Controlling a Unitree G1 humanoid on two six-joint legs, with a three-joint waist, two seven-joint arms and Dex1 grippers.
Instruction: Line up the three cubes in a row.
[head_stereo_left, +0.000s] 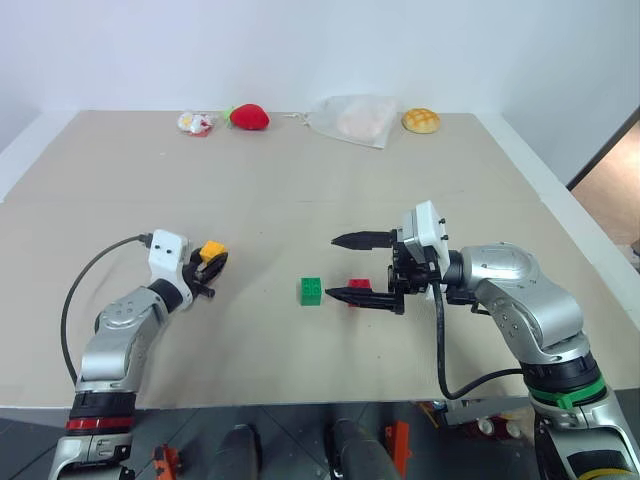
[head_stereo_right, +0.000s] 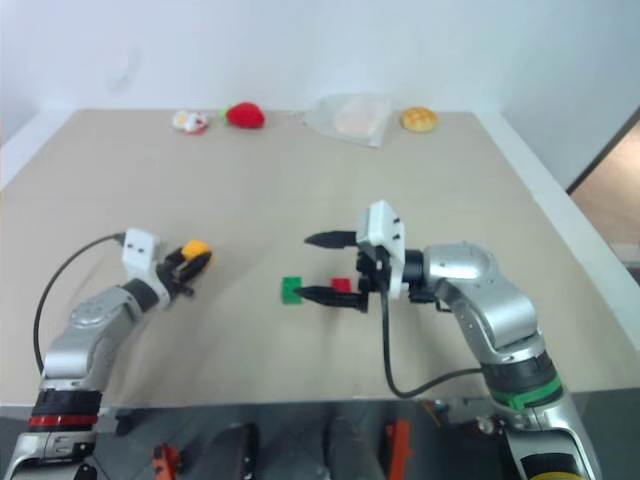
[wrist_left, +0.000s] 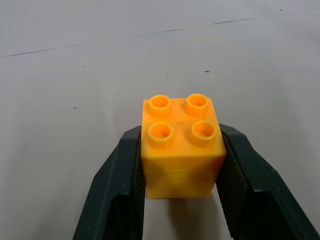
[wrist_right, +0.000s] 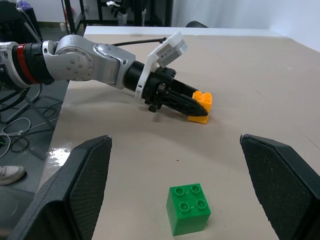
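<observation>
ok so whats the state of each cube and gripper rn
yellow-orange cube: clamped between the left gripper's fingers, studs up
green cube: free on the table, studs up
red cube: on the table beside the green one, partly behind a right gripper finger
left gripper: shut on the yellow-orange cube
right gripper: open, holding nothing

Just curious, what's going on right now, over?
Left gripper shut on yellow cube. Right gripper open over red cube, green cube beside. Path between not clear.
</observation>
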